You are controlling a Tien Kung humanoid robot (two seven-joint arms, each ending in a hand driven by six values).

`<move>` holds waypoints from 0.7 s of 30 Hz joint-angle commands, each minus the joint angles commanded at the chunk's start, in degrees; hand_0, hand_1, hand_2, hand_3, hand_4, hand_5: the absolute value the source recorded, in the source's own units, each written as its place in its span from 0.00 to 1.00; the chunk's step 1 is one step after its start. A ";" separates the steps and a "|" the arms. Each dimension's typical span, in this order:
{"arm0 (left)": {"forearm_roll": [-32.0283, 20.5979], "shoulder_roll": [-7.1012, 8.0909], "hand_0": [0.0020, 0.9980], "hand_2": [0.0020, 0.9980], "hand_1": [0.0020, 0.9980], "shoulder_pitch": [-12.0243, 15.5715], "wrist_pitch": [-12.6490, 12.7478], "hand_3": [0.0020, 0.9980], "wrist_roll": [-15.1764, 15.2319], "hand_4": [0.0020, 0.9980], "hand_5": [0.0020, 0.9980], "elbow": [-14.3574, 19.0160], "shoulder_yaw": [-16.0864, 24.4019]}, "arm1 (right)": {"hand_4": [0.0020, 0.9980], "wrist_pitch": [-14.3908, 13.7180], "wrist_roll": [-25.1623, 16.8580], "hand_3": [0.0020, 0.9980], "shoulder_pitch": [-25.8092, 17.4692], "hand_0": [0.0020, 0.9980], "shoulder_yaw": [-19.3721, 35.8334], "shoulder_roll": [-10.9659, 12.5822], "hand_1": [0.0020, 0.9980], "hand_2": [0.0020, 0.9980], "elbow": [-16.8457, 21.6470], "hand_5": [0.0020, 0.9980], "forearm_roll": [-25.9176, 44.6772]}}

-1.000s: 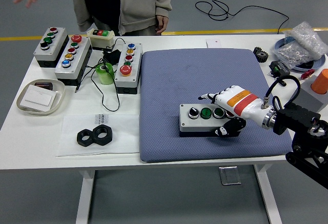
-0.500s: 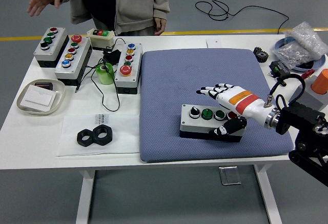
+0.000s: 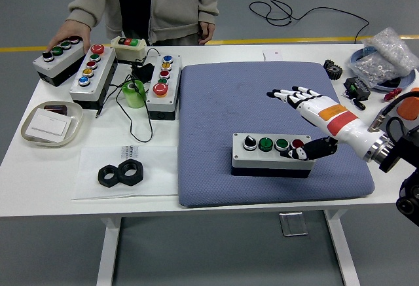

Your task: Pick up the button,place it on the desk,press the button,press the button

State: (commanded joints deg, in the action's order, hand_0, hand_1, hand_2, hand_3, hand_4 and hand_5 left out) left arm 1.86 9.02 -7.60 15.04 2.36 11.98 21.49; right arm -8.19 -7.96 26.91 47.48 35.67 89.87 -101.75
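A grey button box (image 3: 270, 154) with a black knob, a green button, another button and a red button lies flat on the blue mat (image 3: 222, 96), near its front edge. My right hand (image 3: 308, 119) reaches in from the right, with its fingers (image 3: 293, 94) spread open above and behind the box's right end. Its black thumb (image 3: 308, 150) lies at the box's right end, next to the red button (image 3: 298, 144). The hand holds nothing. My left arm is out of view.
A person at the far side has a hand (image 3: 65, 32) on the far-left button box (image 3: 59, 59). Two more button boxes (image 3: 93, 70) (image 3: 162, 84), a small control box (image 3: 129, 46), green tape (image 3: 134, 93), a tray (image 3: 51, 124) and black nuts (image 3: 121, 173) lie left. Bags and parts (image 3: 386, 57) lie far right.
My right hand has lifted off the button box, fingers spreading. The person's hand has come down onto the far-left box and shifted it.
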 joint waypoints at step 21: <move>-1.55 0.17 0.74 0.85 0.83 -0.81 -0.24 0.82 0.52 0.61 1.00 -0.04 -1.07 | 0.56 -9.66 7.49 0.74 -17.36 0.35 11.31 1.82 0.13 0.25 8.59 0.00 9.15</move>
State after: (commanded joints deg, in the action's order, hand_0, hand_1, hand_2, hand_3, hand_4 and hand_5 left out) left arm 0.31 9.19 -8.41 14.79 2.89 11.94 20.42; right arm -17.85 -0.47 9.55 58.79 37.50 98.46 -92.60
